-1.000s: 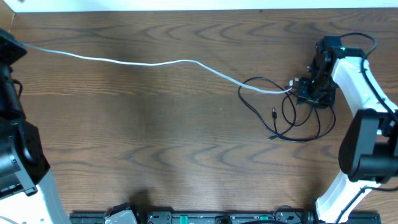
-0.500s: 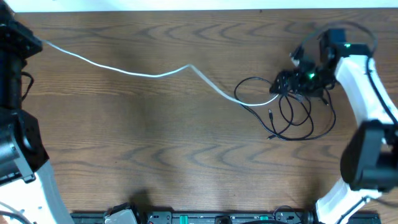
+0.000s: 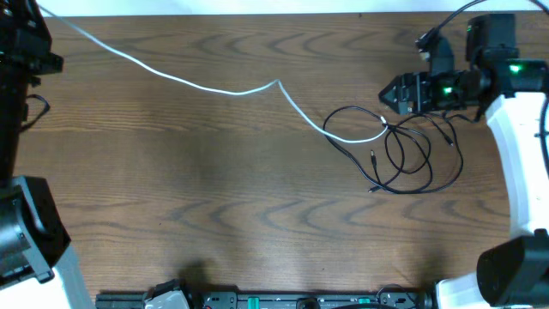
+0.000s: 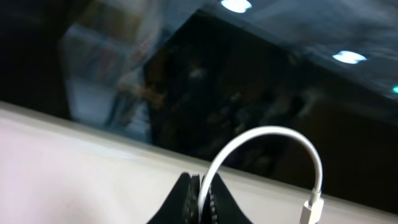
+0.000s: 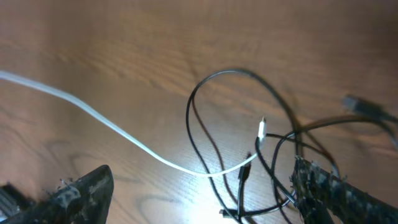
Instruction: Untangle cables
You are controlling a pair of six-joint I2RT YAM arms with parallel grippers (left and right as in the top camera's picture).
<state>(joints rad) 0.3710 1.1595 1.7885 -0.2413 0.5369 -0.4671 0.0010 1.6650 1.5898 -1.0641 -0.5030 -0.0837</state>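
The white cable [image 3: 197, 83] runs from the far left corner across the wood to the right. Its free plug [image 5: 261, 129] lies among the loose loops of the black cable [image 3: 412, 159]. The white cable [image 5: 118, 129] crosses over one black loop [image 5: 205, 118]. My left gripper [image 3: 34, 10] is shut on the white cable [image 4: 249, 140] near its other end, and that end's plug [image 4: 311, 208] curls back beside the jaws. My right gripper [image 3: 401, 77] hangs open above the black loops, and nothing lies between its fingers [image 5: 81, 193].
The tabletop [image 3: 214, 197] is dark wood. A pale strip [image 3: 257, 7] marks its far edge. The right arm's white link [image 3: 523, 146] runs down the right side. The left arm's base [image 3: 26, 223] stands at the near left, and a black rail [image 3: 300, 300] lines the front edge.
My right gripper opened, let go of the cables and lifted toward the far edge. The left arm pulled the white cable farther to the far left, so its bend shifted.
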